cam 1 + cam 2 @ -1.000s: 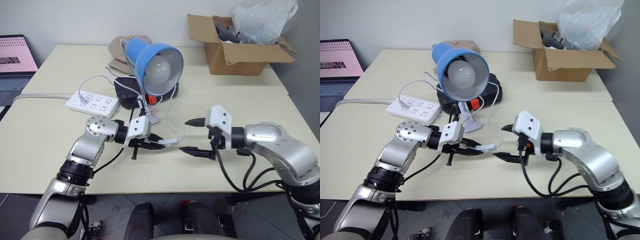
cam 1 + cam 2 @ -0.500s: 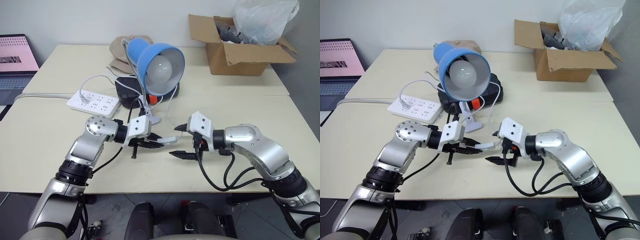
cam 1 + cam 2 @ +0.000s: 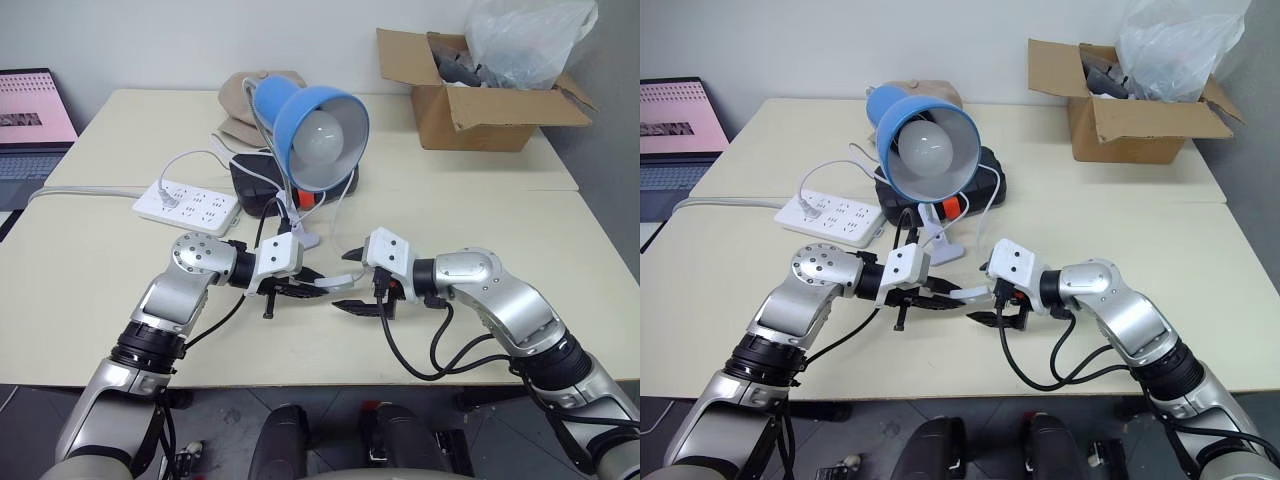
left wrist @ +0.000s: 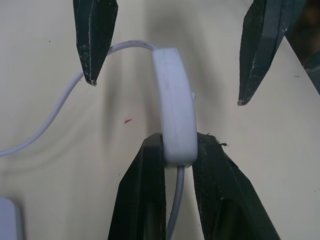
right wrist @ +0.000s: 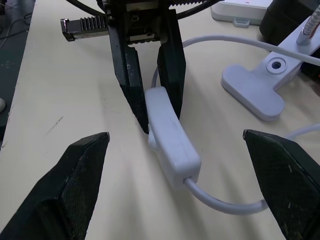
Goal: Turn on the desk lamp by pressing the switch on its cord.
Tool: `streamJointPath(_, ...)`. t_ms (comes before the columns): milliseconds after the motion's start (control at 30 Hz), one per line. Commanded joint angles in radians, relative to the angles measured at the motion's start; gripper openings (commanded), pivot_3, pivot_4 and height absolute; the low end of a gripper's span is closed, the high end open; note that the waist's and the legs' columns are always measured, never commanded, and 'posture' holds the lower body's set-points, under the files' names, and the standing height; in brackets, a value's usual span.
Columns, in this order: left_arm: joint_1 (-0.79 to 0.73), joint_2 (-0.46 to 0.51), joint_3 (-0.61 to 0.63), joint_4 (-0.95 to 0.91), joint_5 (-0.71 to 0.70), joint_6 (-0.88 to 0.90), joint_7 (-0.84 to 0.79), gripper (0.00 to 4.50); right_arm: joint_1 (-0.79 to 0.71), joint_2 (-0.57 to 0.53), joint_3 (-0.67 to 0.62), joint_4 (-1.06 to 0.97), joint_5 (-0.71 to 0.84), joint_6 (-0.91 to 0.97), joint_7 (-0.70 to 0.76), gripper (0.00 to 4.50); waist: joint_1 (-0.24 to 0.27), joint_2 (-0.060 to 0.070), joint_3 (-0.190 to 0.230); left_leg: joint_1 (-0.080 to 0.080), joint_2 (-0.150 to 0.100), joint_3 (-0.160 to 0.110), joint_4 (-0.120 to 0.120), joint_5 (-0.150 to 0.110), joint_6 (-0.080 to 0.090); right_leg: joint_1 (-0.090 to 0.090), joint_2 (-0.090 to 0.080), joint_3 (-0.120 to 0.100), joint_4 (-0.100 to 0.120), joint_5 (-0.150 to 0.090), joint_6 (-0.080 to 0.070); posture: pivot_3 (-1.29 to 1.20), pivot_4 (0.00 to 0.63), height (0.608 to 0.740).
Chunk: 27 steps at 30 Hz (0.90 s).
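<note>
The desk lamp (image 3: pixel 318 120), with a blue cone shade and a white bulb, stands at the back middle of the table. Its thin white cord (image 5: pixel 225 205) runs forward to the small white switch (image 4: pixel 175 107), held just above the tabletop. My left gripper (image 4: pixel 177 145) is shut on one end of the switch. My right gripper (image 5: pixel 175 136) faces it from the right and is open. Its two black fingertips stand on either side of the switch's free end without touching it.
A white power strip (image 3: pixel 186 203) lies left of a black object (image 3: pixel 255 175). A white clamp piece (image 3: pixel 308 238) lies just behind the grippers. A cardboard box (image 3: pixel 480 95) with a plastic bag stands back right. A laptop (image 3: pixel 30 120) is at the far left.
My right gripper has moved left and a little lower towards the switch, so its open fingers now straddle it. The left gripper has kept still with the switch in its grip.
</note>
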Motion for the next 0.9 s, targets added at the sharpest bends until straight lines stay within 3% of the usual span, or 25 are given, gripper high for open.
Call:
streamJointPath(33,0.0,0.011,0.005,-0.049,-0.008,-0.002,0.006,0.42,-0.019,0.013,-0.001,-0.004,-0.021,-0.026,0.01,3.54,0.0,0.0,0.0,0.0,0.0,0.0,0.0,0.0,0.0,0.0,0.0,0.0,0.0,0.0,0.0,0.0,0.15,0.74)
streamJointPath(400,-0.005,0.009,0.007,-0.054,-0.012,0.001,0.013,0.42,-0.016,0.012,0.007,0.01,-0.06,-0.06,0.044,0.99,0.0,0.0,0.0,0.0,0.0,0.0,0.0,0.0,0.0,0.0,0.0,0.0,0.0,0.0,0.0,0.0,0.15,0.74)
streamJointPath(600,-0.005,0.014,0.005,-0.053,-0.013,-0.005,0.013,0.42,-0.017,0.017,-0.006,0.013,-0.064,-0.068,0.063,0.68,0.0,0.0,0.0,0.0,0.0,0.0,0.0,0.0,0.0,0.0,0.0,0.0,0.0,0.0,0.0,0.0,0.15,0.74)
streamJointPath(900,-0.008,0.012,0.002,-0.046,-0.007,-0.023,0.011,0.42,-0.015,0.022,-0.015,0.001,-0.046,-0.059,0.085,0.67,0.0,0.0,0.0,0.0,0.0,0.0,0.0,0.0,0.0,0.0,0.0,0.0,0.0,0.0,0.0,0.0,0.15,0.74)
